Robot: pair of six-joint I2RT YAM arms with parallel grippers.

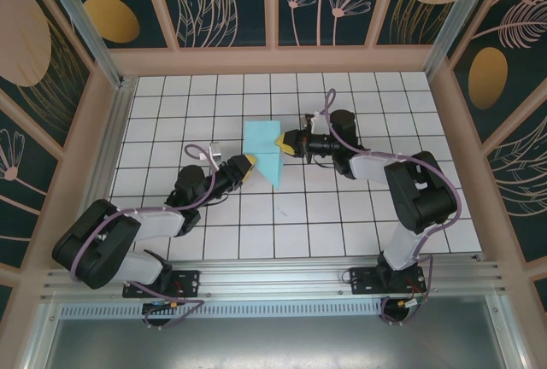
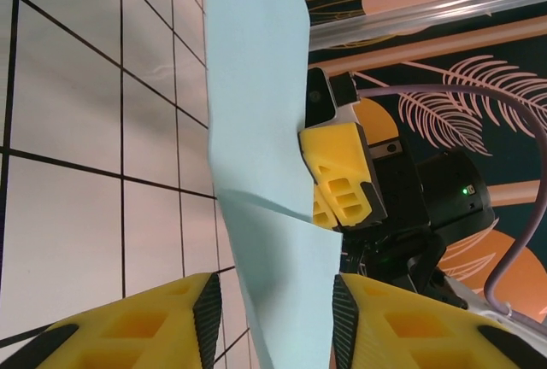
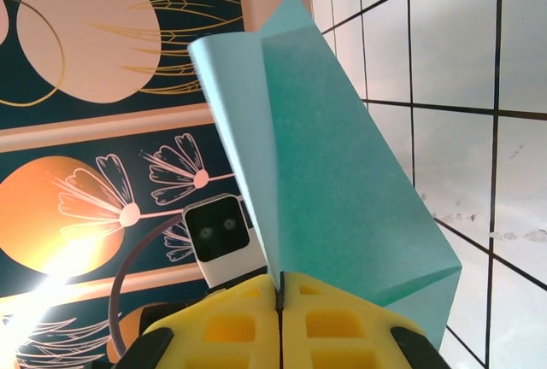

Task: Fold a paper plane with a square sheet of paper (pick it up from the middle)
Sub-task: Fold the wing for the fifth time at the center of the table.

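**A:** Where is the sheet of paper (image 1: 263,160)?

**B:** Near the middle of the white tiled tabletop (image 1: 342,215), between the two arms. From above it is folded: a paler panel towards the far side and a darker triangular flap that narrows to a point towards the near side. The right gripper (image 1: 280,142) meets its right edge and the left gripper (image 1: 249,165) its lower-left edge, so the paper sits between the two, touching both.

**A:** Is the right gripper holding it?

**B:** Yes. In the right wrist view, the right gripper (image 3: 280,292) has its two yellow fingers pressed flat together. The sheet of paper (image 3: 333,172) rises straight out of the seam between them, with a crease running up from the pinch and the upper edge curling over.

**A:** And the left one?

**B:** In the left wrist view, the left gripper (image 2: 275,318) stands about half open, one finger on each side of the sheet of paper (image 2: 256,130). The paper runs up from the gap as a tall strip standing on edge. The black pad (image 2: 344,318) on the right side of that view touches the paper. On the other side I cannot tell whether the pad meets it, so I cannot say that it is clamped.

**A:** Does the other gripper show there?

**B:** Yes. The right gripper (image 2: 320,190) bites the strip's edge about halfway up, just beyond the left fingers.

**A:** Is the paper resting on the tabletop?

**B:** I cannot tell whether its lower point touches.
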